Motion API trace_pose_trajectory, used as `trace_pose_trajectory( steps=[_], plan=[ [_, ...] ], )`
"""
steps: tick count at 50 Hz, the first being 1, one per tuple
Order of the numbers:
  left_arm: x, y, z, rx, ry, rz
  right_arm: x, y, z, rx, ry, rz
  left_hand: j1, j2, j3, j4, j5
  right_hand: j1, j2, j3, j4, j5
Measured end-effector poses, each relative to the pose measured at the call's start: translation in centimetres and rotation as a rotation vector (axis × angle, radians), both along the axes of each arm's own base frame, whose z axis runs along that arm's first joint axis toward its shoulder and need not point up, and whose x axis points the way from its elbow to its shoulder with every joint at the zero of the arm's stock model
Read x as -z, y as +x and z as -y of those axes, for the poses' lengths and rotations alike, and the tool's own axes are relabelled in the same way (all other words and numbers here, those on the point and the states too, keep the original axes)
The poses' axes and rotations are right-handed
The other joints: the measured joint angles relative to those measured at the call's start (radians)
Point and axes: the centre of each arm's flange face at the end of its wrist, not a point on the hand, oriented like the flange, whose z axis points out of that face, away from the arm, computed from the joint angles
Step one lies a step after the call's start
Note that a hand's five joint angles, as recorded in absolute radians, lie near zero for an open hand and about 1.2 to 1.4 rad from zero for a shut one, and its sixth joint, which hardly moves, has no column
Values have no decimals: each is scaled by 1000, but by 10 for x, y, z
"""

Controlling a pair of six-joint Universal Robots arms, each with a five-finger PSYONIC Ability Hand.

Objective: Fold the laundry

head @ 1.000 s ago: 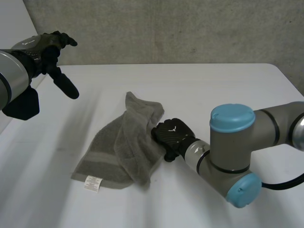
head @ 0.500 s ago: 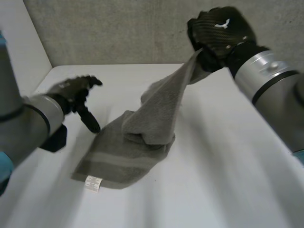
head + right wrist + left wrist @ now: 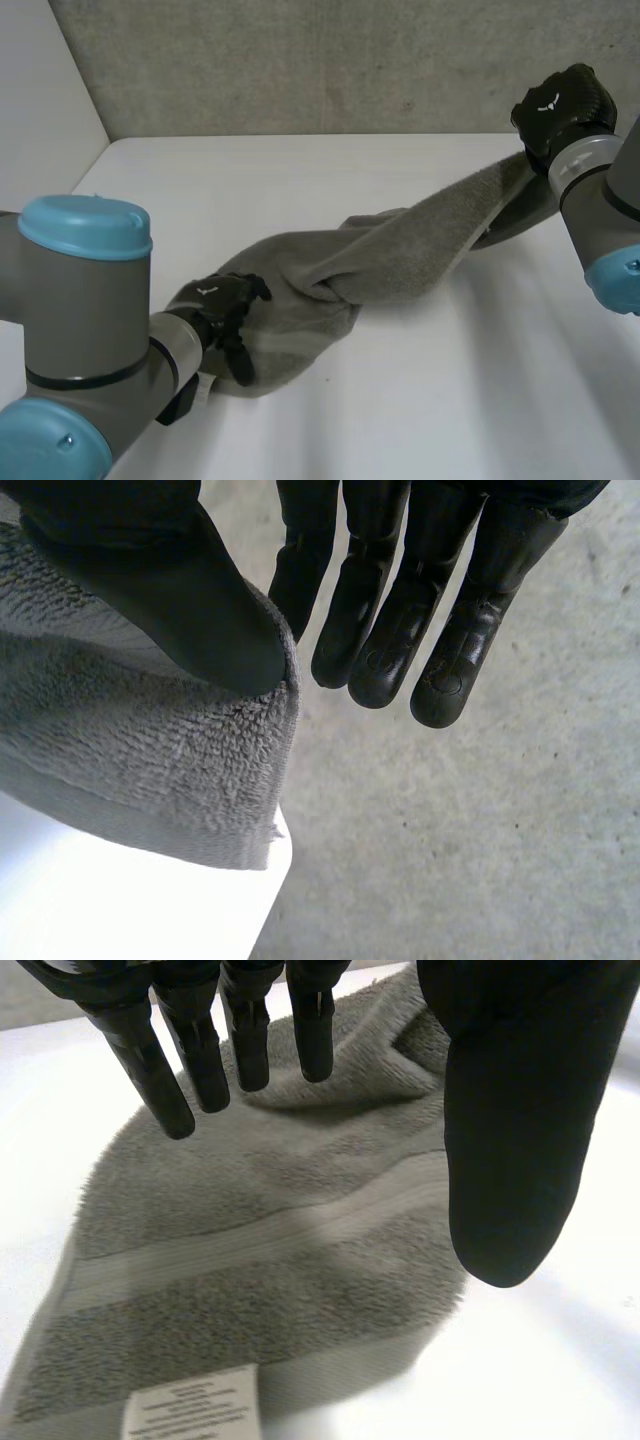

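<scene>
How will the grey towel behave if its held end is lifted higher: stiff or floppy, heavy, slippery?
Probably floppy: the towel droops from the pinching right hand and bunches into a twist on the table. Likely light, since that pinch alone carries the raised end. Its looped pile looks grippy, so it should hardly slip under the left hand.

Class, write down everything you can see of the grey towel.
The towel is grey terry cloth with a woven band and a white label at its near end. It is bunched mid-length, its near end lying on the white table under the open left hand; the right hand pinches its far edge, raised.
</scene>
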Motion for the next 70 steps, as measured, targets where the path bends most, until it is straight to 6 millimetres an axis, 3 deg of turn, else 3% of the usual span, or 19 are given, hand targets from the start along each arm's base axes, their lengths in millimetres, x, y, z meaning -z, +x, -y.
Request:
trace_pose_trajectory(
  steps=[10,24,40,44,48,53,59,64,70],
  plan=[
    [9,-11,-16,56,-17,-5,18,-2,11,20,33,-16,111,112,111,110,112,0,0,0,0,0],
    [45,-25,-4,72,-50,-5,25,3,6,-3,55,-16,216,221,220,220,220,0,0,0,0,0],
    [58,-26,3,83,-118,65,34,4,7,-4,78,-25,267,269,267,267,264,0,0,0,0,2],
    [60,-25,4,79,-126,80,35,4,7,-4,80,-26,427,434,423,422,418,0,0,0,0,2],
    [62,-25,5,78,-130,86,36,4,7,-4,82,-27,744,764,758,759,758,0,0,0,0,2],
    [60,-25,5,76,-138,84,36,3,8,-3,82,-28,800,852,849,850,838,0,0,0,6,2],
    [34,-23,6,60,-189,57,27,2,7,0,63,-25,822,887,888,888,870,0,0,0,6,2],
    [-18,-13,4,46,-288,20,4,-8,7,25,18,-21,825,893,896,897,874,0,0,0,6,2],
    [-83,13,5,0,-426,-1,-31,-38,0,88,6,-47,832,894,899,900,879,0,6,9,6,2]
  ],
)
